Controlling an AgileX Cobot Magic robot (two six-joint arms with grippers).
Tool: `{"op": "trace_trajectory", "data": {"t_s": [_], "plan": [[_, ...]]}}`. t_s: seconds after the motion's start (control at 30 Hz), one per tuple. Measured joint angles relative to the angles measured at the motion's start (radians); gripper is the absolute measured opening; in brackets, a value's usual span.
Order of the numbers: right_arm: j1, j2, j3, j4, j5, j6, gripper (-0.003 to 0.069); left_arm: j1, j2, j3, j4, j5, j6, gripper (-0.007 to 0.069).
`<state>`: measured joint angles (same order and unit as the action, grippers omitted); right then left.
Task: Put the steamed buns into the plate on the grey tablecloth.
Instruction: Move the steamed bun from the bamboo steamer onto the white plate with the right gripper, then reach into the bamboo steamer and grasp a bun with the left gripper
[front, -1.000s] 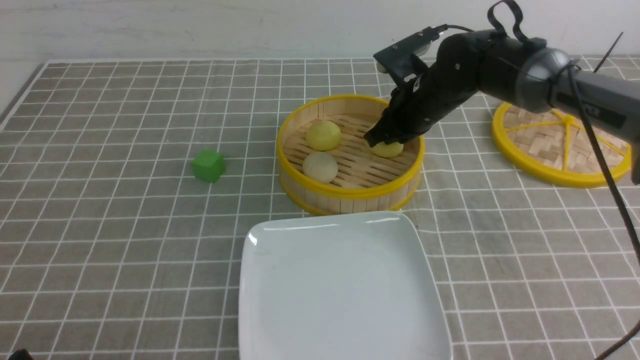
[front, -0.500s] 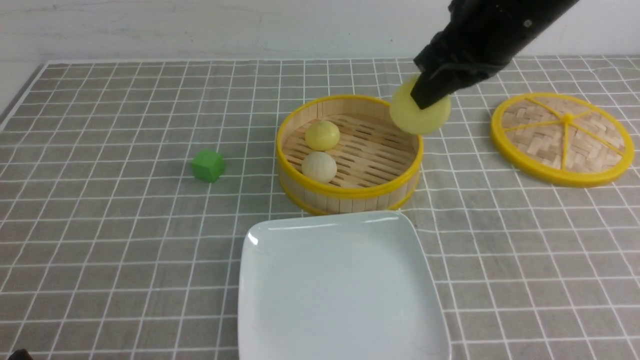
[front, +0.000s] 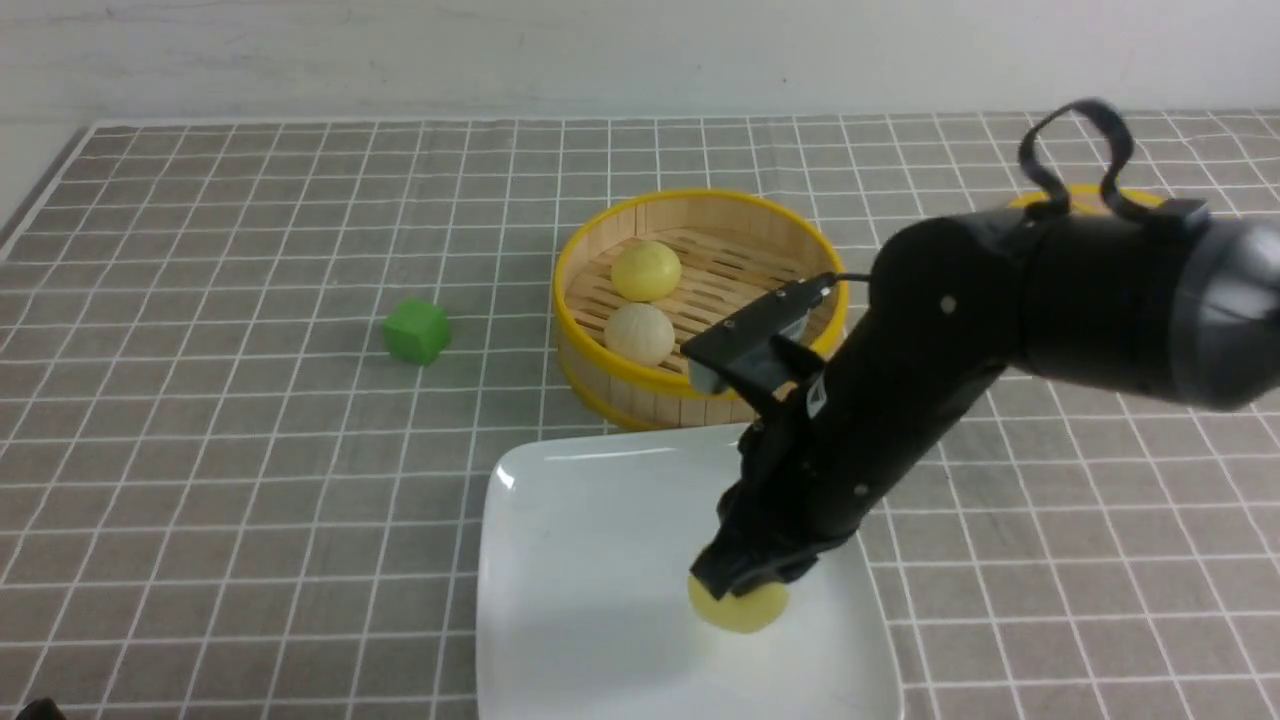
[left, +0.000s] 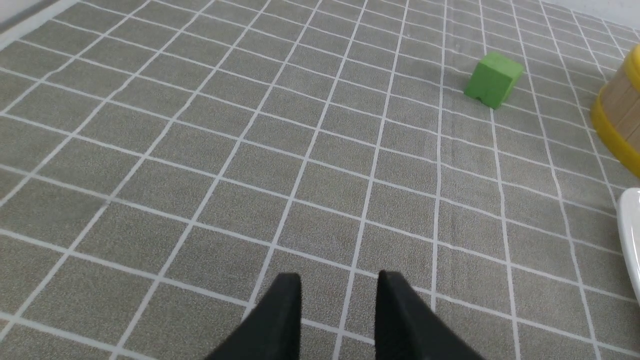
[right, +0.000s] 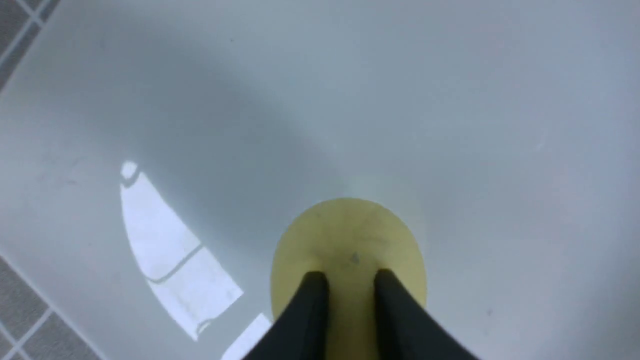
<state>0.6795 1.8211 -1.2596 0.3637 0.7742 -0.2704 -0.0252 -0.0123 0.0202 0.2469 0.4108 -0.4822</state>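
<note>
Right fingers (right: 305, 320) half-hide the bun (right: 350, 230) on the plate (right: 450, 100), grip unclear; left fingers (left: 280, 320) parted.

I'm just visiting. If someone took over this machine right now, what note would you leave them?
Left gripper: open, empty, over the grey tablecloth.
Right gripper: on a pale yellow bun at the plate; grip or release unclear.
Steamer: holds a second yellow bun and an off-white bun.
Done: one bun at the plate. Left: let go, move the other two.
</note>
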Motion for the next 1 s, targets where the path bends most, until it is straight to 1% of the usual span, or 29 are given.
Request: {"op": "trace_trajectory", "data": {"t_s": [0.13,0.17,0.2,0.27,0.33,0.4,0.5,0.53,0.57,0.6,0.63,0.67,0.7,0.73,0.77,0.9,0.97,1.0], "plan": [[0.013,0.023,0.000,-0.012,-0.024,0.000,0.0363,0.000,0.000,0.000,-0.025,0.000,0.000,0.0240],[0.013,0.023,0.000,-0.012,-0.024,0.000,0.0373,0.000,0.000,0.000,-0.030,0.000,0.000,0.0240],[0.012,0.023,-0.001,-0.019,-0.013,0.000,0.0437,0.000,0.000,0.000,-0.068,-0.001,0.000,0.0240],[0.005,0.013,-0.018,-0.034,0.042,0.014,0.0500,0.000,0.000,0.000,-0.144,-0.003,0.000,0.0240],[-0.004,-0.011,-0.046,-0.052,0.111,0.039,0.0508,0.000,0.000,-0.001,-0.247,-0.003,0.000,0.0240],[-0.012,-0.048,-0.082,-0.087,0.181,0.073,0.0482,0.000,0.000,-0.001,-0.357,-0.004,0.000,0.0240],[-0.022,-0.134,-0.128,-0.159,0.290,0.126,0.0367,0.000,0.000,-0.001,-0.509,-0.004,0.000,0.0240],[-0.023,-0.153,-0.131,-0.174,0.310,0.134,0.0321,0.000,0.000,0.000,-0.536,-0.004,0.000,0.0240],[-0.024,-0.201,-0.135,-0.202,0.362,0.151,0.0232,0.000,0.000,0.001,-0.588,-0.003,0.000,0.0240],[-0.024,-0.237,-0.135,-0.215,0.397,0.161,0.0166,0.000,0.000,0.001,-0.610,-0.003,0.000,0.0240],[-0.024,-0.244,-0.135,-0.218,0.404,0.164,0.0153,0.000,0.000,0.002,-0.619,-0.003,0.000,0.0240],[-0.024,-0.302,-0.131,-0.227,0.436,0.179,0.0053,0.000,0.000,0.003,-0.639,-0.003,0.000,0.0240],[-0.024,-0.332,-0.125,-0.228,0.443,0.183,0.0019,0.000,0.000,0.003,-0.643,-0.003,0.000,0.0240],[-0.024,-0.373,-0.112,-0.227,0.447,0.190,-0.0004,0.000,0.000,0.003,-0.644,-0.005,0.000,0.0240],[-0.024,-0.406,-0.097,-0.227,0.449,0.197,-0.0012,0.000,0.000,0.004,-0.643,-0.012,0.000,0.0240],[-0.024,-0.575,0.017,-0.229,0.455,0.214,-0.0014,0.000,0.000,0.007,-0.634,-0.043,0.000,0.0234],[-0.024,-0.678,0.104,-0.229,0.430,0.230,-0.0014,0.000,0.000,0.002,-0.641,-0.036,0.000,0.0192],[-0.024,-0.725,0.146,-0.231,0.408,0.236,-0.0014,0.000,0.000,-0.014,-0.650,-0.010,0.000,0.0151]]}}
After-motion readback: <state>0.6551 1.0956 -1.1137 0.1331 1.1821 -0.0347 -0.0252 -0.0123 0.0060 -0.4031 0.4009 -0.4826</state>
